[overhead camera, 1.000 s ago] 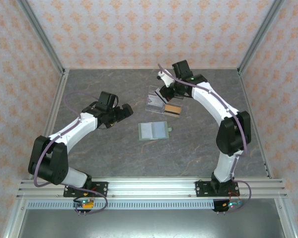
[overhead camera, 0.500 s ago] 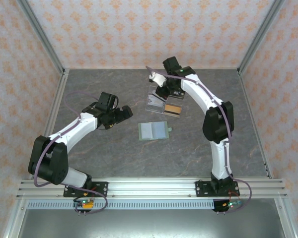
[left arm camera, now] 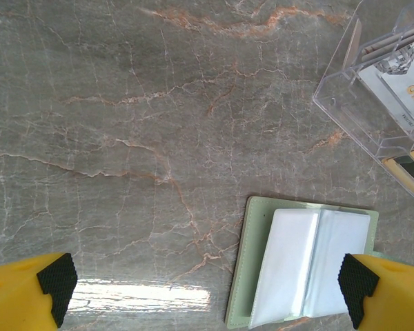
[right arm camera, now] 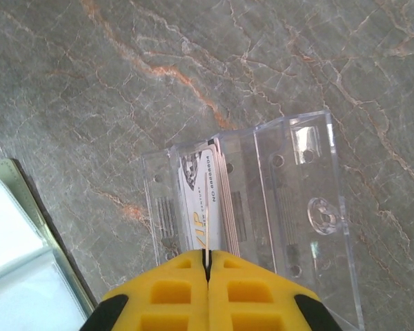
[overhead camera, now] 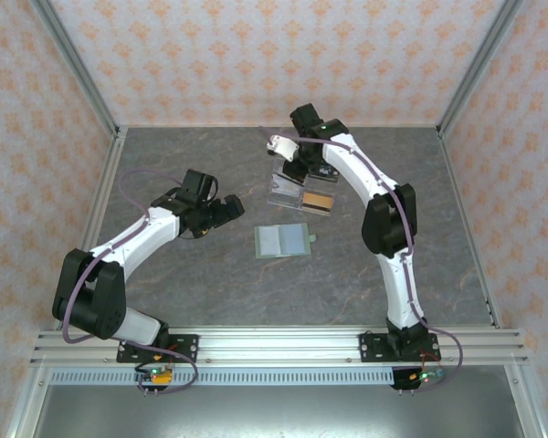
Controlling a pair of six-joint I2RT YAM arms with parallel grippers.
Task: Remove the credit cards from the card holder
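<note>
Card holder (overhead camera: 281,241) on table (overhead camera: 164,274); acrylic stand (overhead camera: 283,190) behind, cards (right arm camera: 193,207) inside, loose card (overhead camera: 319,203) beside its right.

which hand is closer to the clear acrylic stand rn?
Right. The right hand sits directly above the clear acrylic stand, shut on a card at its slots. The left hand is open, well off to the stand's left, beside the card holder.

Left end effector (left arm camera: 207,286) spread, right one (right arm camera: 208,265) closed

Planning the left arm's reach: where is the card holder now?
In the top view the card holder lies open mid-table, just nearer than the clear acrylic stand, right of the left gripper.
</note>
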